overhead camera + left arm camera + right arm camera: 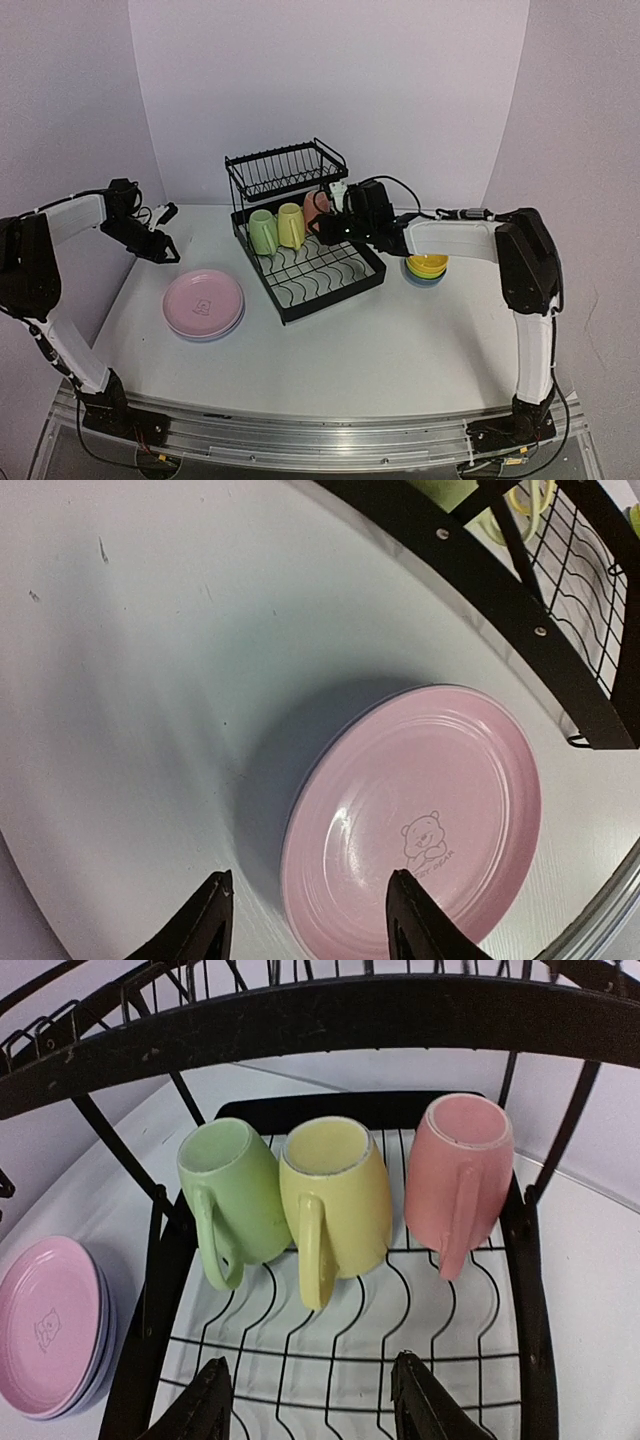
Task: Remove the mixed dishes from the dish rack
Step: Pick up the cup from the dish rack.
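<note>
The black wire dish rack stands mid-table. Three mugs stand at the back of its tray: green, yellow and pink. The right wrist view shows them close: green, yellow, pink. My right gripper is open and empty above the tray, just in front of the mugs. A stack of plates, pink on top, lies left of the rack. My left gripper is open and empty above the table, left of the pink plate.
Stacked bowls, yellow on top, sit on the table right of the rack. The rack's upper shelf looks empty and arches over my right gripper. The rack's base frame runs along the right side of the plates.
</note>
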Available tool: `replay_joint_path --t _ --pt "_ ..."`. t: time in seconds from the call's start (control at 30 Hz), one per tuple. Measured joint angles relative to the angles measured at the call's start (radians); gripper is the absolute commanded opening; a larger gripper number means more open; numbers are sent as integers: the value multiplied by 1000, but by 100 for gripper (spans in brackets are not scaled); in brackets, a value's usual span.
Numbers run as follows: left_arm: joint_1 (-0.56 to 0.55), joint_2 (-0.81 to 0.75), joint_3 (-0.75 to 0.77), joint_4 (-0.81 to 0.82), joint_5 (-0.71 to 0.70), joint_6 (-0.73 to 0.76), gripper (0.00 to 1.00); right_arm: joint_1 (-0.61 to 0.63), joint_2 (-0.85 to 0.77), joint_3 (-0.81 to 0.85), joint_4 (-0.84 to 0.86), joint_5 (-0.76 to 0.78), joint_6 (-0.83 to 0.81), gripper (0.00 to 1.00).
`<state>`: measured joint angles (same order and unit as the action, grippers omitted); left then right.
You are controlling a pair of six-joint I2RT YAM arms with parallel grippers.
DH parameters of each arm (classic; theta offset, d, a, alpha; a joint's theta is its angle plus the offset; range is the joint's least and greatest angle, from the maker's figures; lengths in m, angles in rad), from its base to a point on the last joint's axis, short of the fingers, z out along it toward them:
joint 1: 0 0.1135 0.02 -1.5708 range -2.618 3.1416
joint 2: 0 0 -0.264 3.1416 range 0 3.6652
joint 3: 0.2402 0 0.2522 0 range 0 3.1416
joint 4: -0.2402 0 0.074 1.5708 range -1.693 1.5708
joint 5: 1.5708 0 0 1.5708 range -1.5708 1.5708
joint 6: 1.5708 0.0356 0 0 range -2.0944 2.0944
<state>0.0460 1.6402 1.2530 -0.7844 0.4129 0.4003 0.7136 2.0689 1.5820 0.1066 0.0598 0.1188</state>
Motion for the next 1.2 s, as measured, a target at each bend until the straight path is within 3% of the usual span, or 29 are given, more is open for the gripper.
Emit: replay_joint_path --t 0.23,0.37,0.77,1.2 --pt "0 -105 -31 55 115 30 77 14 202 101 158 29 -13 50" --pt "0 -200 -81 114 186 37 83 14 306 192 184 53 -10 50" --pt "0 -276 -175 230 279 37 84 14 498 437 178 109 2 41" --pt "0 -259 -175 238 285 37 84 14 534 497 124 110 2 39"
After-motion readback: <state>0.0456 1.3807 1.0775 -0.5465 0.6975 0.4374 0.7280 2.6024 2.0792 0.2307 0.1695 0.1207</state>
